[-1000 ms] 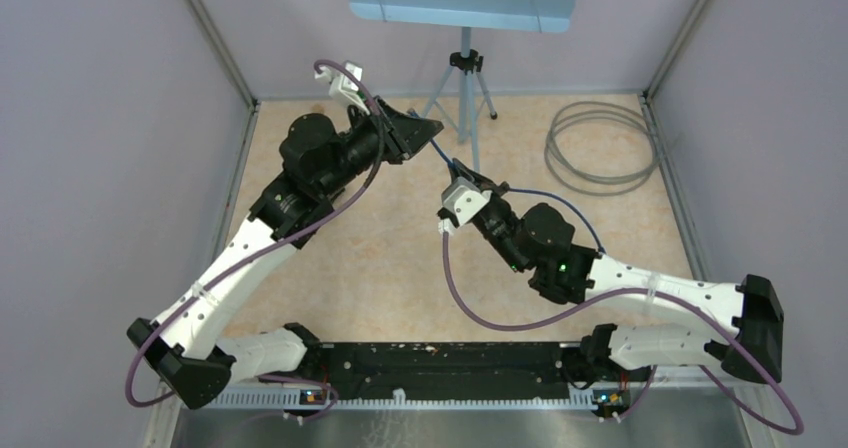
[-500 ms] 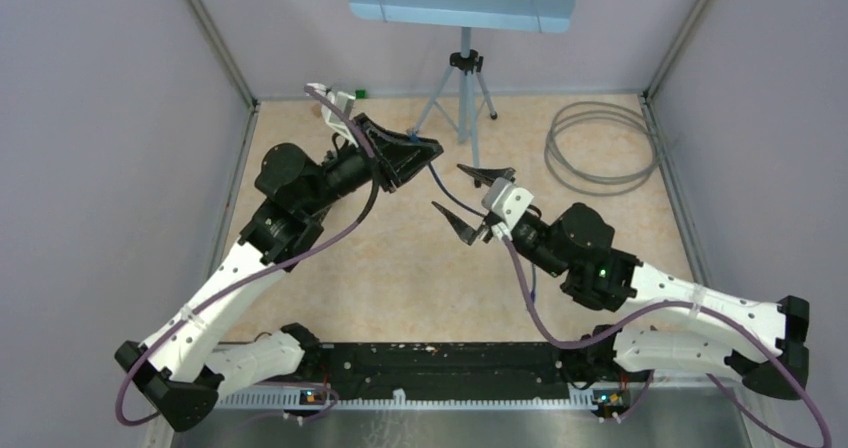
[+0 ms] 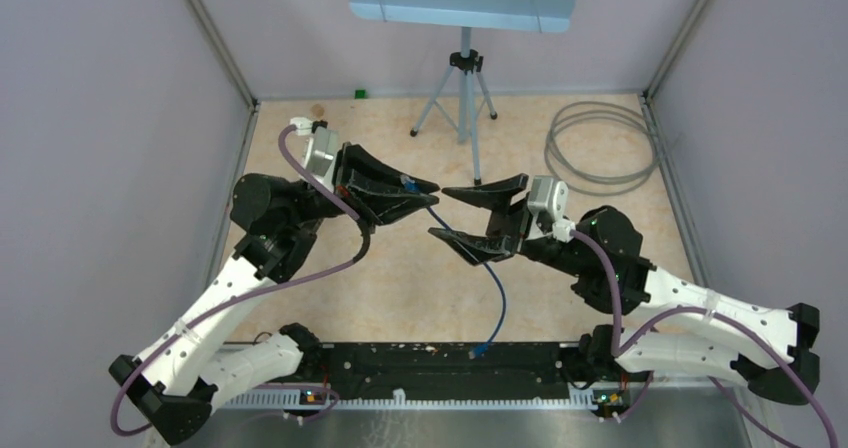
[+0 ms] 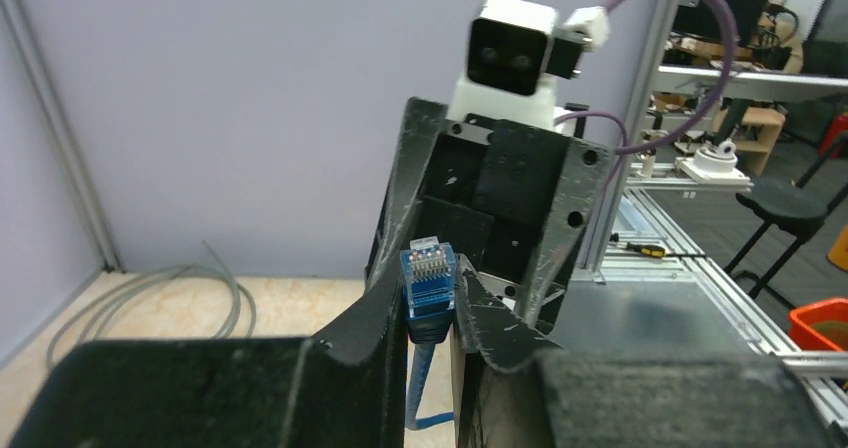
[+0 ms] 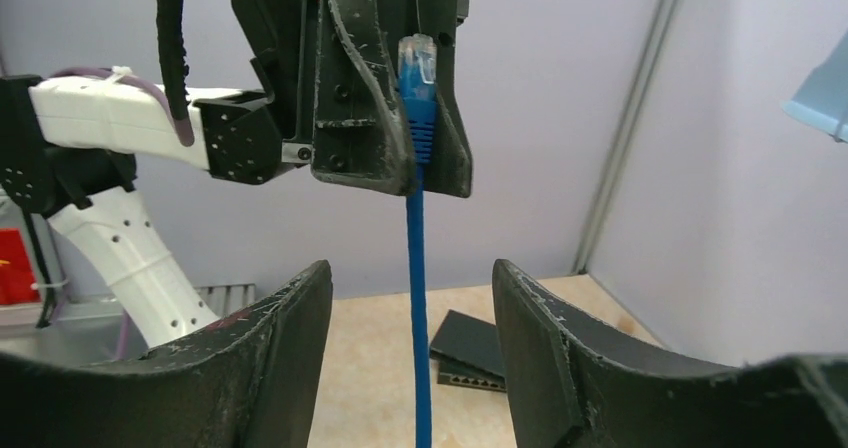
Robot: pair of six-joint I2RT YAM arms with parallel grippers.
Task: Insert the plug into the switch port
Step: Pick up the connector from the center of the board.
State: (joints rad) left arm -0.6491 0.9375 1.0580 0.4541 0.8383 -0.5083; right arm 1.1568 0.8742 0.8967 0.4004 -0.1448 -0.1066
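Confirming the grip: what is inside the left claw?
A blue, clear-tipped network plug, pinched in the left claw; its blue cable hangs below. Black fingers cover the plug's lower sides.

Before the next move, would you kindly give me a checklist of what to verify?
1. Plug gripped by left gripper: ok, pinched between its fingers.
2. Right gripper open: ok, jaws wide apart.
3. Cable free: ok, hangs loose below the plug.
4. Plug at the switch: not ok, switch lies on the table, well apart.
5. Switch front unblocked: ok, nothing in front of it.
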